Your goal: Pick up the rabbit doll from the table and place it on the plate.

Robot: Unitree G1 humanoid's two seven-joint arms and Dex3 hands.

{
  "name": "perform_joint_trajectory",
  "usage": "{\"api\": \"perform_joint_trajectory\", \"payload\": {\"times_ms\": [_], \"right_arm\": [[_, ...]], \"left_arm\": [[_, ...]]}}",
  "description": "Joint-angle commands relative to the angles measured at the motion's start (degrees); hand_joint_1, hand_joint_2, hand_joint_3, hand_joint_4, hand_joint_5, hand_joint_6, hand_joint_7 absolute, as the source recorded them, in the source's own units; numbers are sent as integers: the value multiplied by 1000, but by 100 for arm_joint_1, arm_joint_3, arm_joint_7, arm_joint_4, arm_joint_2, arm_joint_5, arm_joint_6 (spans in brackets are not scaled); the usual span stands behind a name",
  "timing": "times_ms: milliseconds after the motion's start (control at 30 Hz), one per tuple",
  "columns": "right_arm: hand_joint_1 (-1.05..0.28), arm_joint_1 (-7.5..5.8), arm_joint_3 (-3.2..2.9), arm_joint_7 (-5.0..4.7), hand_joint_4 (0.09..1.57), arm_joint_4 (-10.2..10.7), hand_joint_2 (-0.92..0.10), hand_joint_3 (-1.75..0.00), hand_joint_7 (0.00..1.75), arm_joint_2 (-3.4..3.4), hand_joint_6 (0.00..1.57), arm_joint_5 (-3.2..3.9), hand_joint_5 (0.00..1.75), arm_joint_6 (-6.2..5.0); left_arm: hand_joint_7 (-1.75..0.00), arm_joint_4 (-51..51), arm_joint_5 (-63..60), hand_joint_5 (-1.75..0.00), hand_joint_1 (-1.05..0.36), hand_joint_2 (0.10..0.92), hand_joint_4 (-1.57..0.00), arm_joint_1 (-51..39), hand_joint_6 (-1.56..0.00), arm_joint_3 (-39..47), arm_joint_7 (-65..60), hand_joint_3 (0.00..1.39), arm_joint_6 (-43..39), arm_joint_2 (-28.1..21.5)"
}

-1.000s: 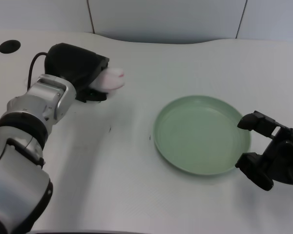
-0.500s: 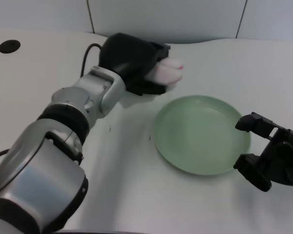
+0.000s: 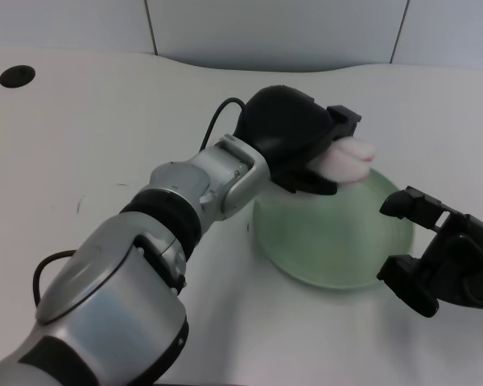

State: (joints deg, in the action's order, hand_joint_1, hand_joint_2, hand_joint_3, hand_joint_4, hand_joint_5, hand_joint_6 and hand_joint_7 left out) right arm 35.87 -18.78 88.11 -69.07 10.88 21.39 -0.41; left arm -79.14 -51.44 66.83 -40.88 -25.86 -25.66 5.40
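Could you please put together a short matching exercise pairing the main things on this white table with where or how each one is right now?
Things:
1. pink and white plush rabbit doll
2. round pale green plate
3. black left hand
4. black right hand

States:
a. lies flat on the white table, nothing resting in it yet
b. waits beside the plate's right rim, holding nothing
c. held above the plate's far rim
d. grips the doll, with the silver forearm reaching across from the left

Pairs: 1-c, 2-a, 3-d, 4-b
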Motion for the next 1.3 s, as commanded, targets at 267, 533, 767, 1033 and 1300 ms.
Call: {"api": "perform_joint_trajectory", "payload": {"times_ms": [267,533,767,1033,1300], "right_arm": [[-721,-47,34,-27,943,154,-921,-144,1253,-38,885,31,1739,-49],[-717,-54,22,15,951,168,-921,-182,1337,-54,848,52,1746,-100],[-713,-46,23,7,945,155,-921,-150,1309,-30,872,42,1744,-16],[-724,-47,39,-21,944,150,-921,-171,1346,-24,858,20,1746,-62],[-706,-30,35,19,922,108,-921,-158,1297,15,827,30,1732,49]], "left_arm": [[-777,-67,-160,-1034,-729,921,-618,-244,-606,-308,481,652,127,26],[-2,-61,257,-33,-948,921,-111,-278,-123,49,1395,876,212,55],[1,-1,1154,1,-1046,921,0,-327,0,912,2026,933,13,74],[1,52,1566,1,-1048,921,1,-256,1,1388,2293,920,-109,-27],[1,126,2190,1,-1048,921,1,-180,1,2105,2787,879,-534,-633]]}}
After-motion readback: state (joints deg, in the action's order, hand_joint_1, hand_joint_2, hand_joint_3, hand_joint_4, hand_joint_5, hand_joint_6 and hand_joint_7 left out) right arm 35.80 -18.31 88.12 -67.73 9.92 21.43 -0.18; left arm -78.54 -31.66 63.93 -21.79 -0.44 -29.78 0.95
